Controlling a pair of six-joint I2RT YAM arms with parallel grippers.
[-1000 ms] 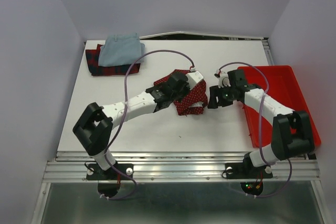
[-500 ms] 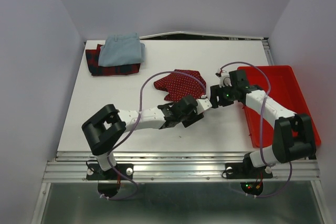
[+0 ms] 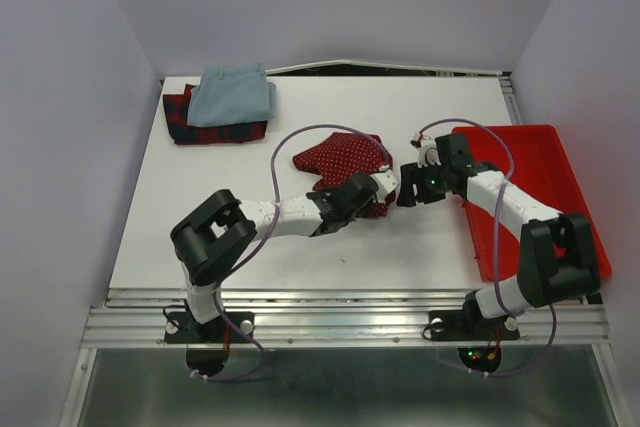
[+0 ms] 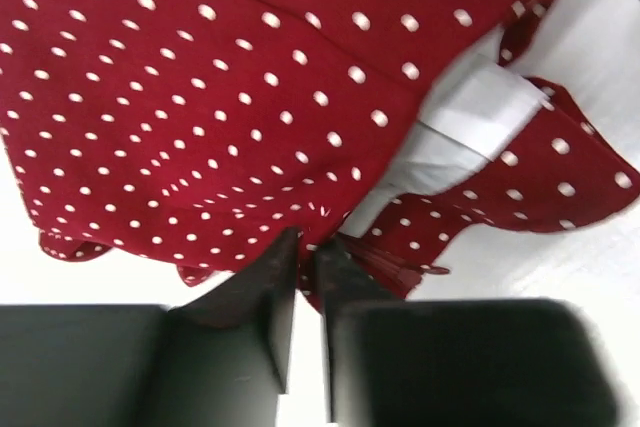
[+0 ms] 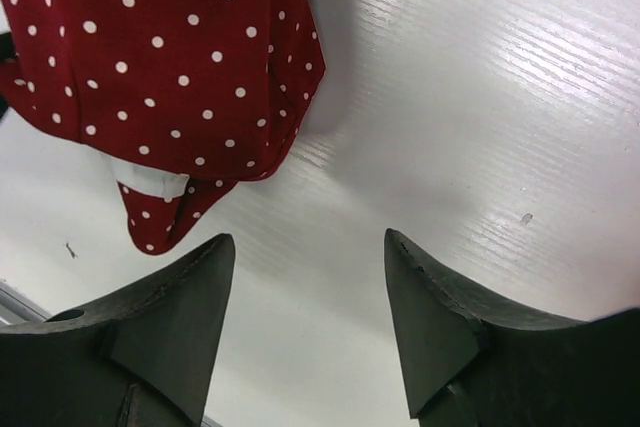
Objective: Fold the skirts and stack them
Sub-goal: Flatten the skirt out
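Left fingers (image 4: 262,299) now at dotted skirt (image 4: 200,97) hem

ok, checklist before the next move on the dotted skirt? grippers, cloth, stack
1. Left gripper at the near hem of the dotted skirt: ok.
2. Cloth really pinched between its nearly closed jaws: cannot tell.
3. Right gripper open and empty, over bare table beside the skirt: ok.
4. Dotted skirt lying flat for a fold: not ok, it is crumpled with a white label showing.
5. Stack ready to receive it: ok, the pale blue skirt lies folded on the plaid skirt at the far left corner.
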